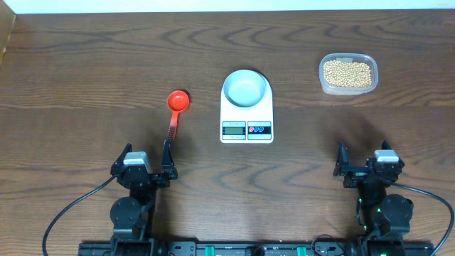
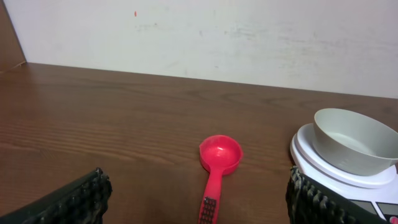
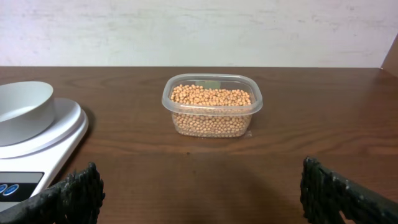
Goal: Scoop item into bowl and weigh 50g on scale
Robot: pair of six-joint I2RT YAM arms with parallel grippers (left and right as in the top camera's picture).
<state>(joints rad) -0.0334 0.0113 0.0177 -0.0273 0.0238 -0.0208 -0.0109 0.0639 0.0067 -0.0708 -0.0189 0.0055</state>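
Seeing L claw (image 1: 148, 161) sitting spread & empty, I'm thinking it's needing a low, square pinch on the red scoop (image 1: 178, 101) handle just ahead.

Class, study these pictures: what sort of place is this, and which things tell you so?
Probably a robotics lab bench: a wooden table against a plain wall, the left gripper and right gripper at its near edge, and a scale, bowl, red scoop and tub of beans laid out.
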